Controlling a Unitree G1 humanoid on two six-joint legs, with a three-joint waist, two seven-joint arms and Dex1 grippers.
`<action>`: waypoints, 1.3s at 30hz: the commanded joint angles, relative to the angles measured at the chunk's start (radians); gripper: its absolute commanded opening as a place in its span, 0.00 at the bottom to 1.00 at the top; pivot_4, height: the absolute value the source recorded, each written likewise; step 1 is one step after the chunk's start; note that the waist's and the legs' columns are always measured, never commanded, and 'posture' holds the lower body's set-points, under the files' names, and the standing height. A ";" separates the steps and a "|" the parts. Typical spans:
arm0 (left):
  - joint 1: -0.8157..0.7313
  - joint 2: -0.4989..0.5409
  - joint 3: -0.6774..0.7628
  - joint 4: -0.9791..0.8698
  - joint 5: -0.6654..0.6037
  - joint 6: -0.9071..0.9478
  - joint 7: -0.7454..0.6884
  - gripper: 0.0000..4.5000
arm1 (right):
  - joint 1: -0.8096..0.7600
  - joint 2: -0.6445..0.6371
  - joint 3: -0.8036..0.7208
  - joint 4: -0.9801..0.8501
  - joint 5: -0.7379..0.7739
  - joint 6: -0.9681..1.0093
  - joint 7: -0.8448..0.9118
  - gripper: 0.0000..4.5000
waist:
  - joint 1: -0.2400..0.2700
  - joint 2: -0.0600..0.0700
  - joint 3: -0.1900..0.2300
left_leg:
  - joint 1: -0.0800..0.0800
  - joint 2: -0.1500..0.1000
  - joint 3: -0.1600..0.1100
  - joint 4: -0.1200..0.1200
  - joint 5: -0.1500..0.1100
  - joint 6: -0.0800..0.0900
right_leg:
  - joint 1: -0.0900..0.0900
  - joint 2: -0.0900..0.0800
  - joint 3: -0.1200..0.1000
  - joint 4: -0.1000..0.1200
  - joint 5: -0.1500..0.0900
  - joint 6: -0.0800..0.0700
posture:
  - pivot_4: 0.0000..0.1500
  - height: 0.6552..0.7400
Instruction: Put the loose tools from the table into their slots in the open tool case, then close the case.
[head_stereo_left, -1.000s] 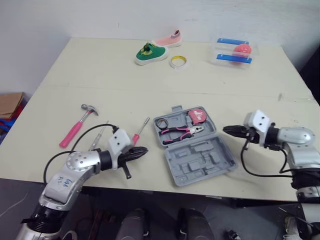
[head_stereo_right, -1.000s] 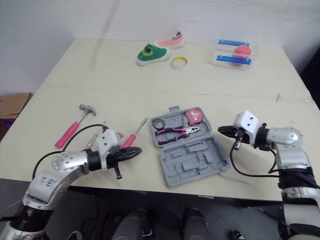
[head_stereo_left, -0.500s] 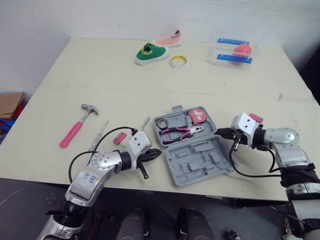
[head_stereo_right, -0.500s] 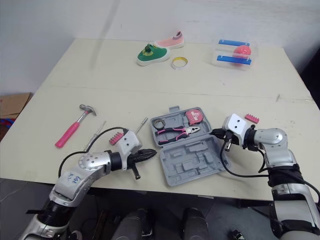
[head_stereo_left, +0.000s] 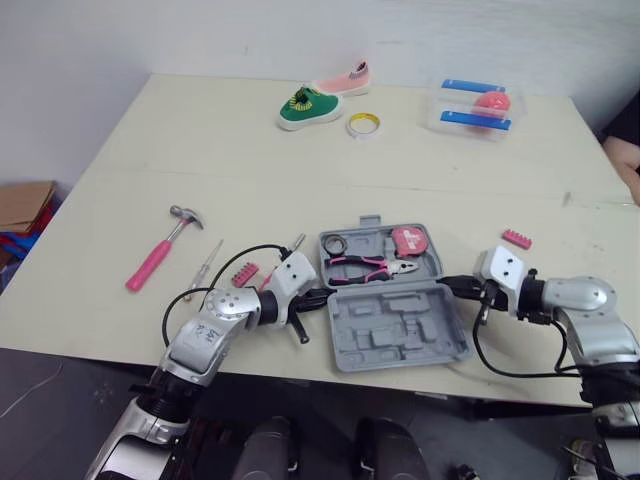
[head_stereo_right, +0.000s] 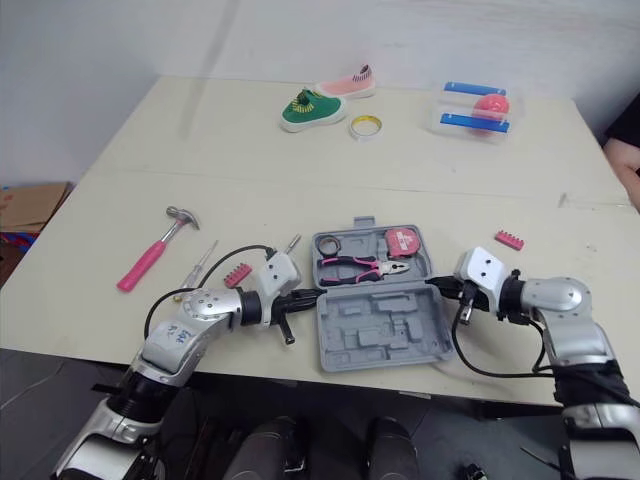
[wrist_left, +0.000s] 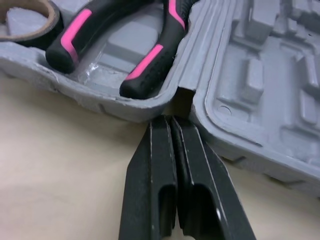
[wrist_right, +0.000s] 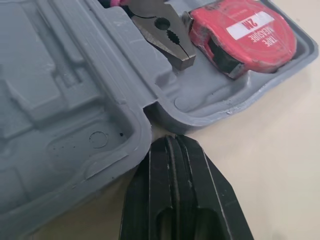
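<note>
Both arms have closed in on the open tool case (head_stereo_left: 398, 322), which lies at the near edge of the table (head_stereo_left: 300, 140), hinge running left to right. The left gripper (head_stereo_left: 318, 297) and right gripper (head_stereo_left: 447, 284), fingers clenched together and empty, sit at its hinge notches. The pliers (head_stereo_left: 368, 266) point right; the screwdriver (head_stereo_left: 293, 243) is half hidden behind the left gripper.

You can see that the tool case (head_stereo_left: 400, 325) is grey moulded plastic, matt, with a slightly rough rim. The pliers (head_stereo_left: 367, 266) have dull grey metal at the head, and smooth black and pink grips with a light shine. The tape measure (wrist_right: 245, 30) looks like glossy red plastic with a white label. The left gripper (wrist_left: 171, 122) and the right gripper (wrist_right: 172, 142) are black, smooth and half-matt. The table (head_stereo_left: 300, 150) is a smooth, matt cream surface. The hammer (head_stereo_left: 158, 250) has a shiny metal head and a pink handle. The green shoe (head_stereo_left: 308, 106) looks like cloth, and the box (head_stereo_left: 476, 106) is clear plastic.
</note>
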 joint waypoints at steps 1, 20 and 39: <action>-0.024 -0.012 -0.013 0.025 0.022 -0.033 -0.020 0.02 | 0.047 -0.003 -0.003 -0.114 0.050 0.044 0.026 0.00 | 0.005 0.000 0.000 | 0.000 0.000 0.000 0.000 -0.001 0.000 | 0.000 0.000 0.000 0.000 0.000 0.000 | 1.00 1.00; 0.045 0.200 0.130 -0.203 -0.023 0.008 -0.140 0.02 | 0.205 -0.120 -0.256 -0.085 0.106 -0.057 -0.024 0.00 | 0.010 0.000 0.000 | -0.003 0.001 0.001 0.000 -0.002 0.000 | -0.002 0.001 0.000 -0.002 0.000 0.000 | 1.00 1.00; 0.415 0.611 1.105 0.501 -0.197 -0.473 -0.370 0.98 | 0.398 -0.305 -0.678 0.465 0.173 -0.409 0.013 1.00 | -0.017 0.001 0.001 | 0.002 0.010 0.009 -0.001 -0.014 -0.002 | -0.003 0.001 -0.001 -0.008 0.001 -0.002 | 1.00 1.00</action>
